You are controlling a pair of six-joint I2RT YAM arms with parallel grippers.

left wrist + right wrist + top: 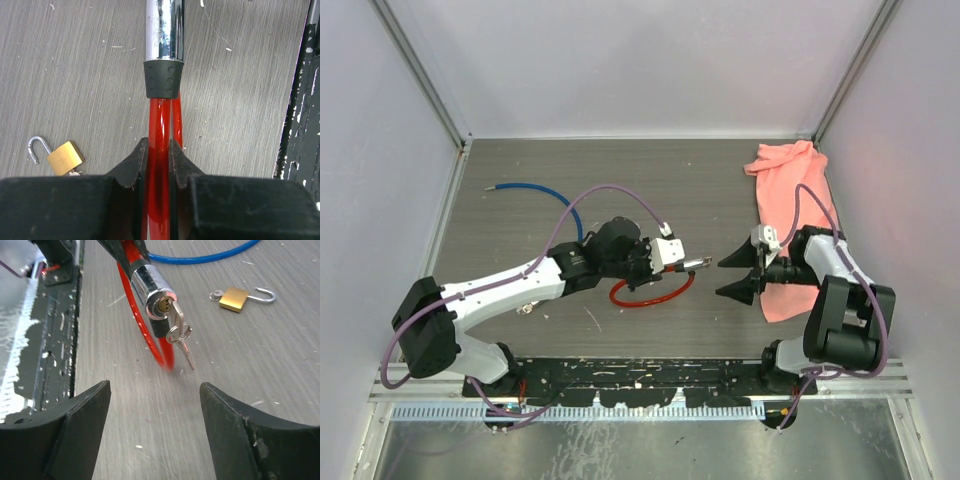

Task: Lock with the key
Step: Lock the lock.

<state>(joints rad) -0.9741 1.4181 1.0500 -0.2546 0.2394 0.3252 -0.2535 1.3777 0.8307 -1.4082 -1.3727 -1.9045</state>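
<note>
Already our left gripper (159,150) pinches the cable lock (150,285), key (177,320) seated; our spread right gripper (154,387) likely has yet to turn it.

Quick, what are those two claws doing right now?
Left gripper: closed on the red plastic-coated lock cable.
Right gripper: open, holding nothing.

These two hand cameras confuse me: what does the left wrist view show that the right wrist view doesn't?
Only the left wrist view shows plainly how the left fingers clamp the red cable. Only the right wrist view shows the key in the chrome lock barrel, a blue cable and the right fingers spread open. Both show the red cable, that barrel and the open brass padlock.
</note>
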